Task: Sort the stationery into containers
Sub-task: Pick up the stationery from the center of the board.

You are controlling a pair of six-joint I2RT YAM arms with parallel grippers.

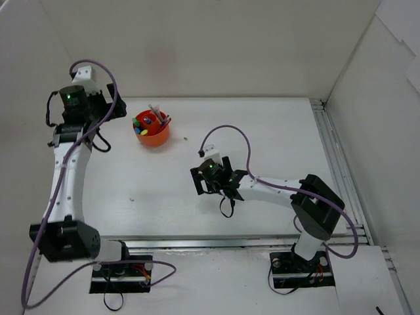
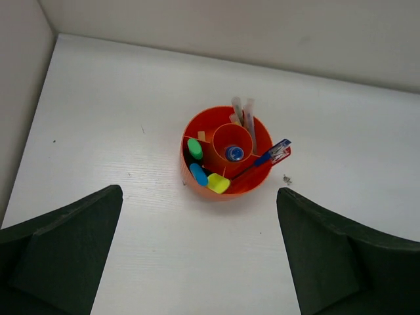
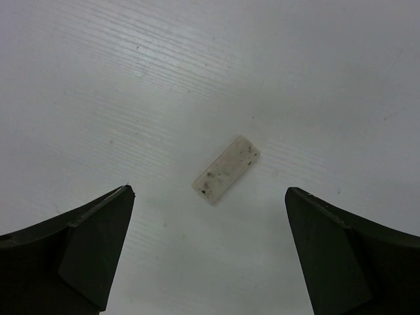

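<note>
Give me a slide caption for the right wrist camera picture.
Open right gripper hovers above a small speckled eraser lying flat on the white table.

White links [image 1: 65,177], black joints [image 1: 317,209], looping purple cables [image 1: 224,127], green wrist lights [image 1: 68,96]; pincer fingers [image 2: 62,256] dark, wedge-shaped.

Orange organizer [image 2: 244,189], stocked — eraser [image 3: 226,168] flat

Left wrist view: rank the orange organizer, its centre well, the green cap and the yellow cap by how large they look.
1. orange organizer
2. centre well
3. green cap and yellow cap: these look about alike, so I leave them unranked.
</note>
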